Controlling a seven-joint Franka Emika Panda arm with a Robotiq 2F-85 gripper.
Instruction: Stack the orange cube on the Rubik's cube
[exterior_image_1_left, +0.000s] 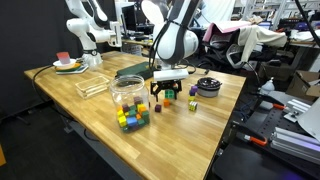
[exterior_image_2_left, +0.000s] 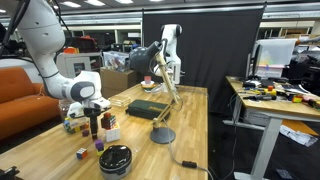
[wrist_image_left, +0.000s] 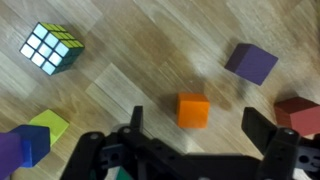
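In the wrist view the end effector (wrist_image_left: 196, 126) stands wide open above the wooden surface (wrist_image_left: 130, 65), its two dark fingers (wrist_image_left: 136, 120) spread apart and holding nothing. The orange cube (wrist_image_left: 193, 110) lies flat on the surface in the gap between those fingers, apart from both, one on either side of it; whether the fingertips reach down to its level cannot be told from this view. To the picture's right of the orange cube, at the frame edge, sits a dark red block (wrist_image_left: 300, 113), cut off by the border. To the picture's left of the orange cube, well apart from it, lie a yellow-green block (wrist_image_left: 52, 124) and, on top of that one, a blue block (wrist_image_left: 30, 146) with a purple piece at the very edge. Farther up and to the right of the orange cube rests a purple block (wrist_image_left: 251, 63), turned at an angle. Farthest from the orange cube, up in the left corner, is the Rubik's cube (wrist_image_left: 52, 48), alone on the surface, its white-and-blue gridded face upward and green and yellow squares along its side. In both exterior views the end effector (exterior_image_1_left: 167, 88) (exterior_image_2_left: 92, 120) hangs low over the surface with the small blocks around it, and the orange cube can be seen beneath it in the first; a glass jar (exterior_image_1_left: 127, 93) stands near the arm, with a cluster of coloured blocks (exterior_image_1_left: 132, 119) inside it.
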